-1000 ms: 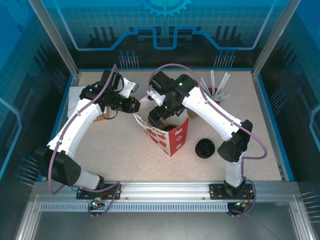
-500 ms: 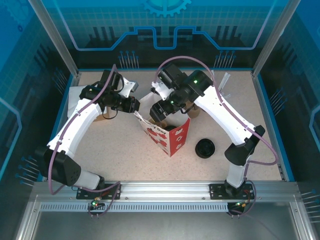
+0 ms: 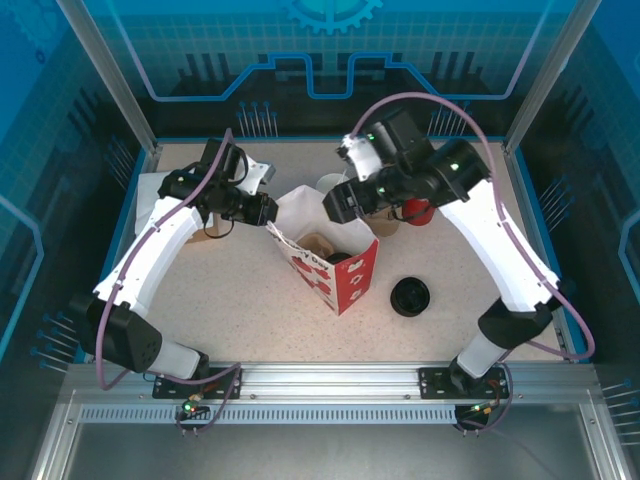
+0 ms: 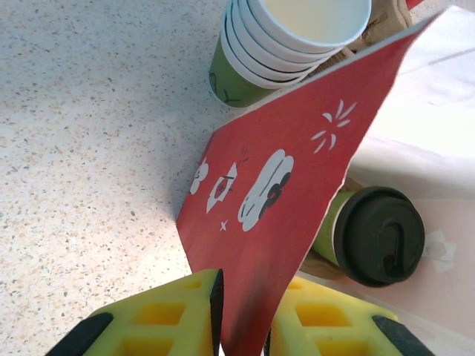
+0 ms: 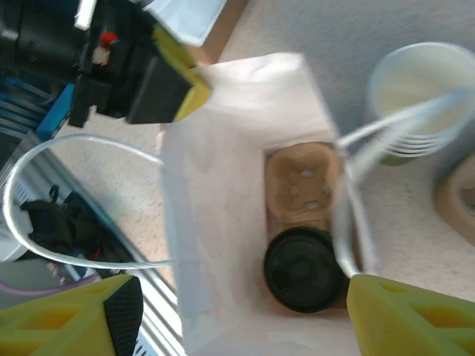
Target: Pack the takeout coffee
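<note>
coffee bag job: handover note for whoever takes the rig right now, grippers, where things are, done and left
Left gripper: shut on the wall of the bag, holding it open.
Right gripper: open, empty, above the bag mouth.
Coffee: lidded, sitting in the carrier inside the bag.
Done: coffee is in the bag.
Left: probably fetch a straw from the red cup, then let go of the bag and pull both arms clear.

table [image 3: 250,300]: speckled cream top, blue trim along its edges | back panel [image 3: 330,60]: translucent blue, printed gear and circuit lines | side panels [image 3: 40,220]: same blue, darker | posts [image 3: 105,75]: bare aluminium, slanting at the far corners | rail [image 3: 330,380]: slotted aluminium across the near edge | light: even, soft shadows
</note>
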Available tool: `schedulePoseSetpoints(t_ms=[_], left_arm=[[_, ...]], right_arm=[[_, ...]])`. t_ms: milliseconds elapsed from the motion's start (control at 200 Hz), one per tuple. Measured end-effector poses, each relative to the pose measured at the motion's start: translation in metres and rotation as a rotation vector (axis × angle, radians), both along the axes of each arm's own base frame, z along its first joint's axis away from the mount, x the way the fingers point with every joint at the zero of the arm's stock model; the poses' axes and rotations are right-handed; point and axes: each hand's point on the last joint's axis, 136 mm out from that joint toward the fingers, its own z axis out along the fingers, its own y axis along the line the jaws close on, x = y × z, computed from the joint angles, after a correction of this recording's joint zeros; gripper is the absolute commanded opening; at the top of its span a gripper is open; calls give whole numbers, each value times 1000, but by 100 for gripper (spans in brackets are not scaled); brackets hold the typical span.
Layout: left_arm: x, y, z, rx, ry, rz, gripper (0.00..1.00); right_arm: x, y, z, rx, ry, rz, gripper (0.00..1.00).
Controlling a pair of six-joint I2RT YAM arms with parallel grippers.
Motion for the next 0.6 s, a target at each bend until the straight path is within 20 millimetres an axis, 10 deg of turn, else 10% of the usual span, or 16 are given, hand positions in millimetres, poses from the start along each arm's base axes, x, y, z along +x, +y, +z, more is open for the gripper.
schedulePoseSetpoints(t_ms=[350, 600], left_arm=[[1, 5, 7, 15, -4, 29, 53], [1, 8, 19, -5, -23, 52, 68]], right_arm=[[26, -125, -26, -242, -113, -453, 71], [67, -148, -61, -433, -170, -553, 71]])
